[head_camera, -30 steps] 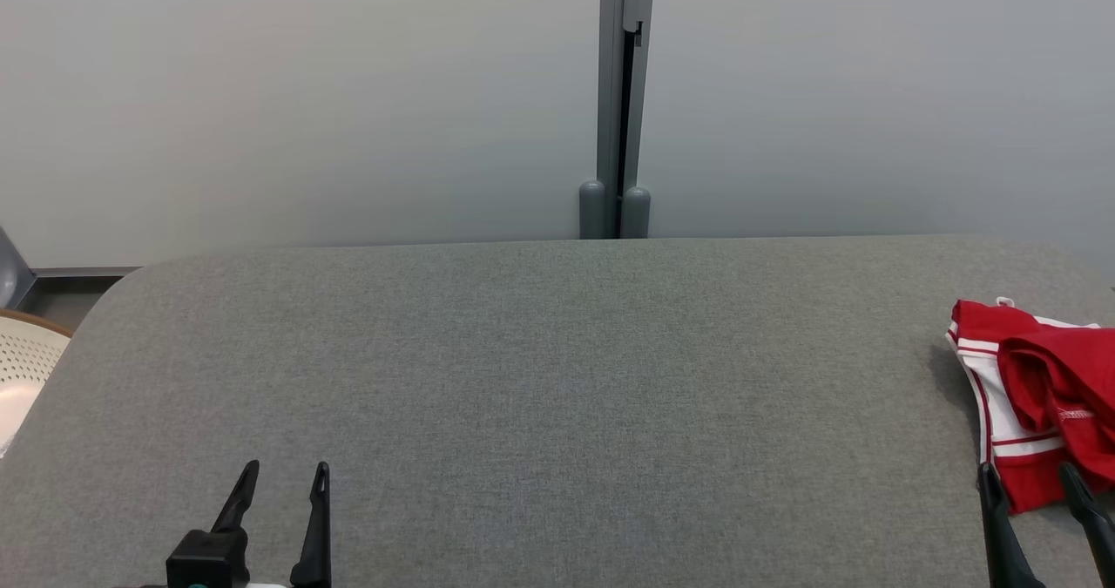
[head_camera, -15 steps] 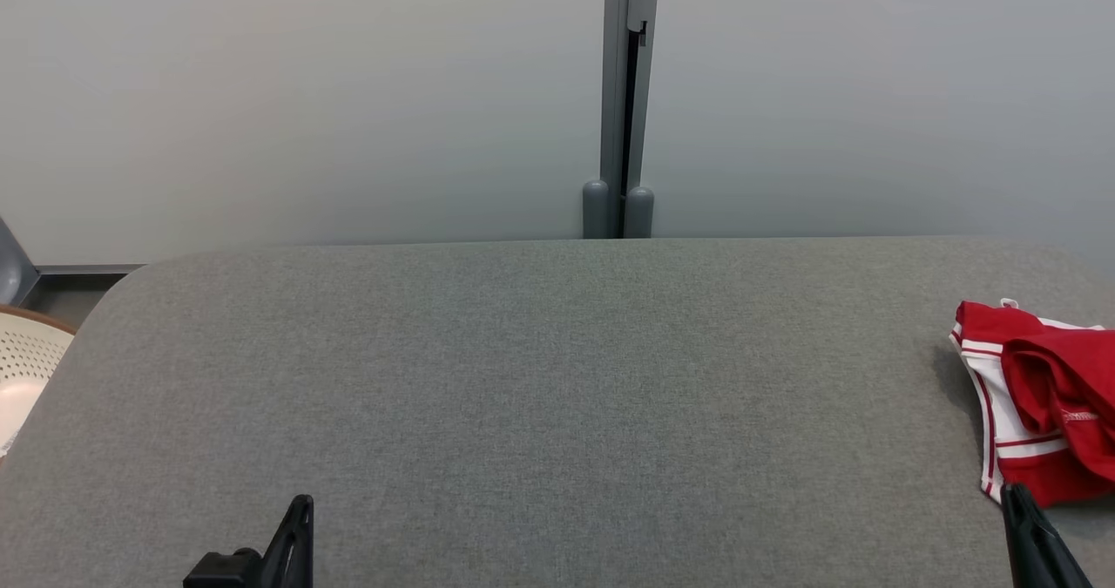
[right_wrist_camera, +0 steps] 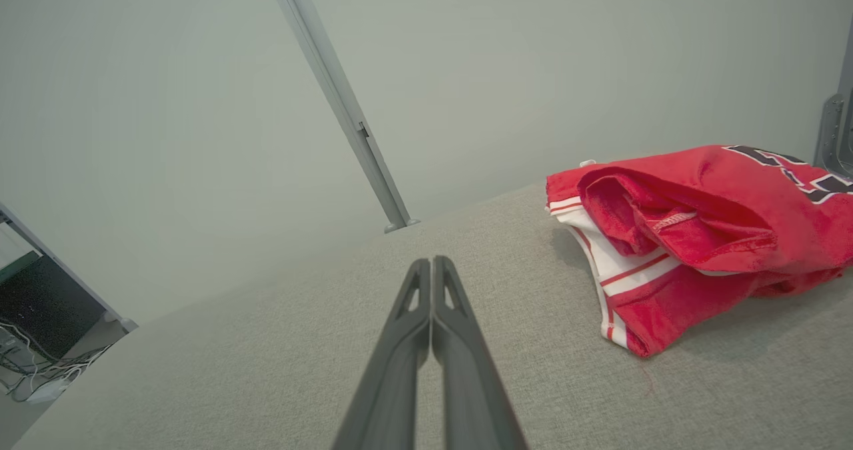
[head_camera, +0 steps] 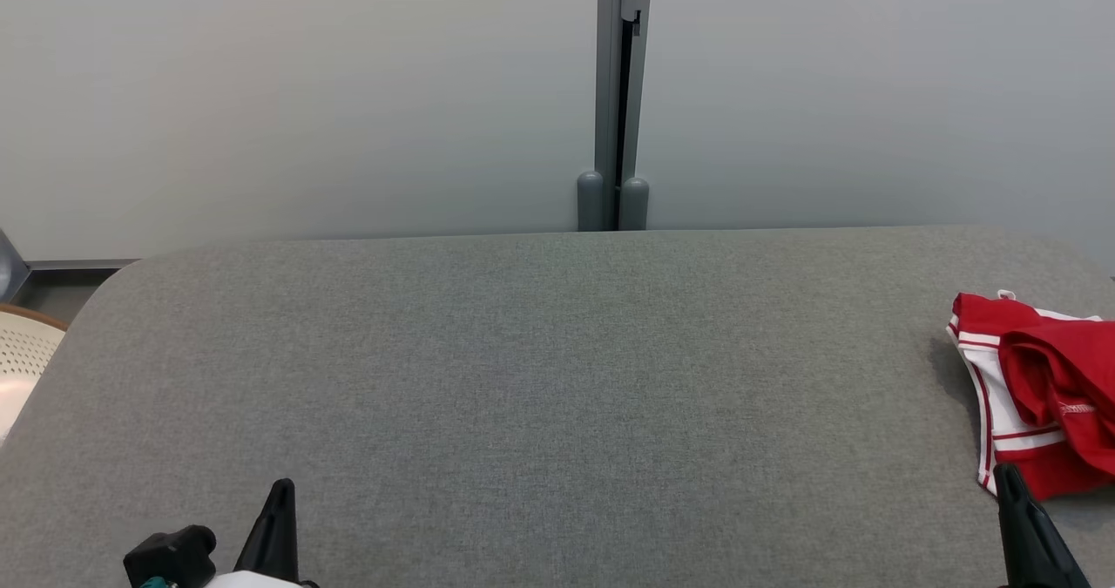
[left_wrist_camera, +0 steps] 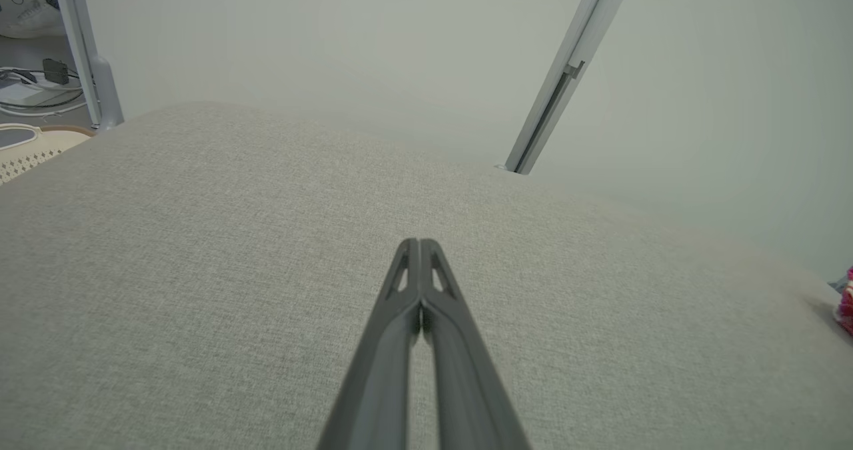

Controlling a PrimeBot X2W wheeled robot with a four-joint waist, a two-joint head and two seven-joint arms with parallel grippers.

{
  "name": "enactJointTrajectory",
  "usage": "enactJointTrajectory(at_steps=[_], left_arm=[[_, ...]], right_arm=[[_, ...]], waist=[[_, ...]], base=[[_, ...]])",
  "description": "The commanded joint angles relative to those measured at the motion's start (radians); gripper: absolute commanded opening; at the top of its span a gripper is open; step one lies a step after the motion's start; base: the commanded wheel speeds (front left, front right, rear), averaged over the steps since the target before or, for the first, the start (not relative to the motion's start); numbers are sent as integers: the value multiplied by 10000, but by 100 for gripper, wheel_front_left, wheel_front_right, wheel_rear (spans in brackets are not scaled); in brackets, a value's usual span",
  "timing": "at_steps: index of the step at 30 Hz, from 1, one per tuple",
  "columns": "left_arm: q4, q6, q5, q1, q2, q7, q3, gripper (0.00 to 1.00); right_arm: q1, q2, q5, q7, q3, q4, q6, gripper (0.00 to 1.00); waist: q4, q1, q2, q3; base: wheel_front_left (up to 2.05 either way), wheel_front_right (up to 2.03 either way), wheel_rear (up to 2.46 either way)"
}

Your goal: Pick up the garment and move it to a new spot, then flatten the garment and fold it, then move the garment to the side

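The garment [head_camera: 1041, 388] is red with white stripes and lies crumpled at the right edge of the grey fabric table [head_camera: 557, 379]. In the right wrist view the garment [right_wrist_camera: 693, 230] rests to the right of my right gripper [right_wrist_camera: 432, 262], whose two dark fingers press together on nothing. In the head view my right gripper [head_camera: 1009, 475] stands just in front of the garment's near corner. My left gripper [head_camera: 283, 488] sits at the lower left, far from the garment. In the left wrist view my left gripper [left_wrist_camera: 418, 243] is shut and empty above bare table, and a sliver of the garment [left_wrist_camera: 846, 300] shows at the far right.
A pale partition wall with a grey post [head_camera: 616, 91] stands behind the table. A perforated white basket [head_camera: 22, 357] sits off the table's left edge. Cables lie on the floor [right_wrist_camera: 33, 377] beyond the table's left end.
Both grippers have gone from open to shut, with nothing between their fingers. Both have sunk slightly. The head camera has shifted slightly; the garment lies as before.
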Motion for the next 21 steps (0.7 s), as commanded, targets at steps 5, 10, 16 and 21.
enactJointTrajectory(at_steps=[5,10,16,21], left_arm=[[-167,-219,-940,-497,-17,193,332,0],[-170,-364,-1671,-608,-114,375,524,0],[-172,-531,-2493,-747,-214,581,741,0],[-172,-682,-3258,-866,-317,771,949,0]], right_arm=[[-512,-31,1035,36,-14,173,-3,0],[-758,-17,1820,57,-10,428,-4,0],[-1034,-1,2700,85,-8,712,-5,0],[-1297,14,3528,105,-8,983,-6,0]], waist=[[-32,0,0,51],[-61,0,0,101],[-97,0,0,160],[-132,0,0,220]], base=[[0,0,0],[0,0,0],[0,0,0],[0,0,0]])
